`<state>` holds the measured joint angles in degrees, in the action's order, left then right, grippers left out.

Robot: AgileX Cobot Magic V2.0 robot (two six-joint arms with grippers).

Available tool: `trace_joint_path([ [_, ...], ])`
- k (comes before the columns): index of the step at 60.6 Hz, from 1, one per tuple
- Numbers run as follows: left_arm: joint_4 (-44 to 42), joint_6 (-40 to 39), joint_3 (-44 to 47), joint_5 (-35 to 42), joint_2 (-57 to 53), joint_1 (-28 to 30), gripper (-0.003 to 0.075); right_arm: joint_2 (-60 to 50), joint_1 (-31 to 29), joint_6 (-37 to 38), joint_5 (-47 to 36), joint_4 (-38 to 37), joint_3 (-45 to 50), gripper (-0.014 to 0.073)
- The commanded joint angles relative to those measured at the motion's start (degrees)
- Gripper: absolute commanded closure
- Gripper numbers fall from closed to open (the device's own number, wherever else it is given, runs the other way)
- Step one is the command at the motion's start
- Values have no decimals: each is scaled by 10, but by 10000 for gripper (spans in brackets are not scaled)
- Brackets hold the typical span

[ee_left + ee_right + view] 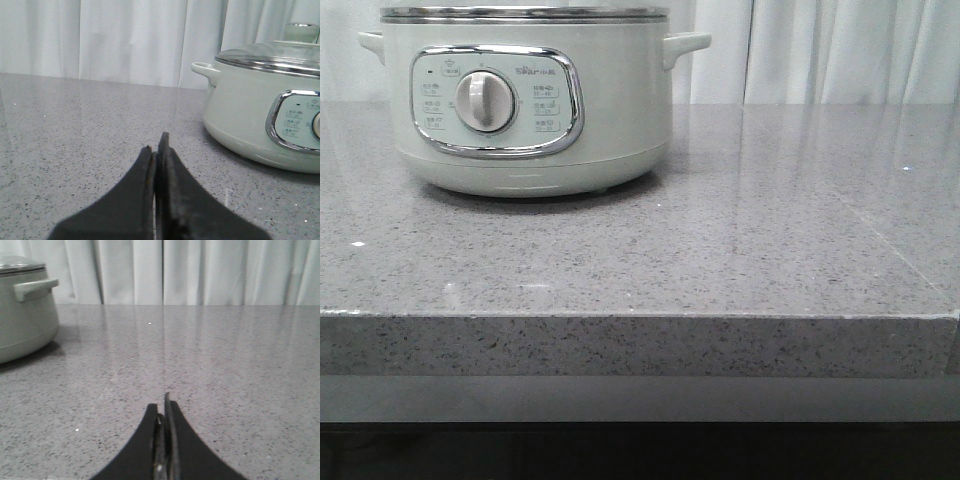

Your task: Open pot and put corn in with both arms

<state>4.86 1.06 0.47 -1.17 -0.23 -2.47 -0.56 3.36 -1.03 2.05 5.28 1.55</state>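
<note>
Pot (525, 100), lid (270, 55) on, sits left of centre at the counter's (720, 250) back; both clenched, empty claws, left (157, 145) and right (162, 405), hang short of it, left seemingly nearer; corn unseen

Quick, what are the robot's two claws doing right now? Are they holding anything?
Left gripper: closed, holding nothing, low over the counter near the pot.
Right gripper: closed, holding nothing.
</note>
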Motion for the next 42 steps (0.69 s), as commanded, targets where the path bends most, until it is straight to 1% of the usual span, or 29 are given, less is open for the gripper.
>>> trace_joint_path([
  [1, 4, 0, 2, 46, -11, -5, 741, -13, -15, 2, -50, -5, 0, 660],
  [42, 4, 0, 2, 46, -11, -5, 741, -13, -20, 2, -50, -5, 0, 660],
])
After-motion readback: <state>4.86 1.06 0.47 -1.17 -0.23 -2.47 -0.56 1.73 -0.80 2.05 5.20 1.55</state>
